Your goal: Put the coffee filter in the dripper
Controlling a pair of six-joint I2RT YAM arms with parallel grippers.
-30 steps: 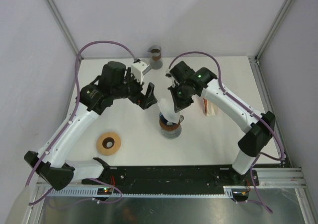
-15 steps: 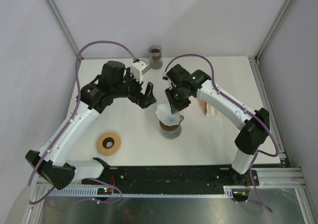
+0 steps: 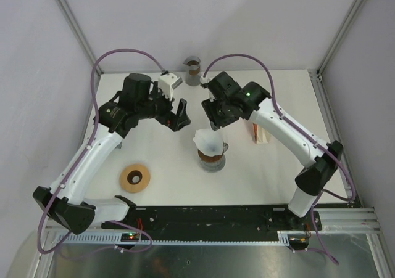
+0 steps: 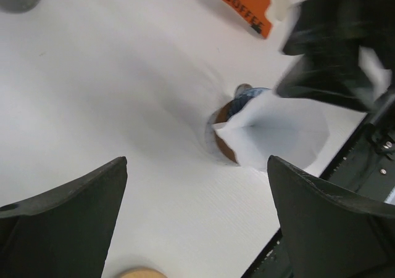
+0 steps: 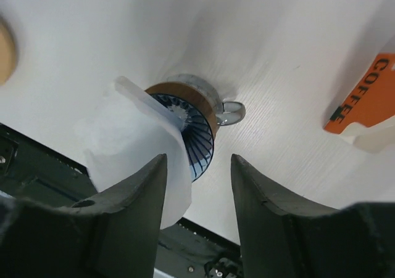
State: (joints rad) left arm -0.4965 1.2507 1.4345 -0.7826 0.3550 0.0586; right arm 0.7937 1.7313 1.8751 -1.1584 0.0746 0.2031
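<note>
The white paper coffee filter (image 3: 208,141) sits opened in the dripper (image 3: 212,159) at the table's middle, leaning toward the near-left over its rim. In the right wrist view the filter (image 5: 133,161) covers the left part of the blue ribbed dripper (image 5: 196,143) with its brown band. My right gripper (image 3: 213,119) is open and empty, just behind and above the dripper. My left gripper (image 3: 180,114) is open and empty, to the left of the filter (image 4: 281,133).
An orange coffee filter packet (image 3: 260,132) lies to the right of the dripper. A grey and brown cup (image 3: 194,70) stands at the back edge. A tan tape ring (image 3: 135,177) lies at the near left.
My right gripper has let go of the filter and drawn back and up from the dripper. The filter now stands opened in the dripper. My left gripper has shifted slightly back.
</note>
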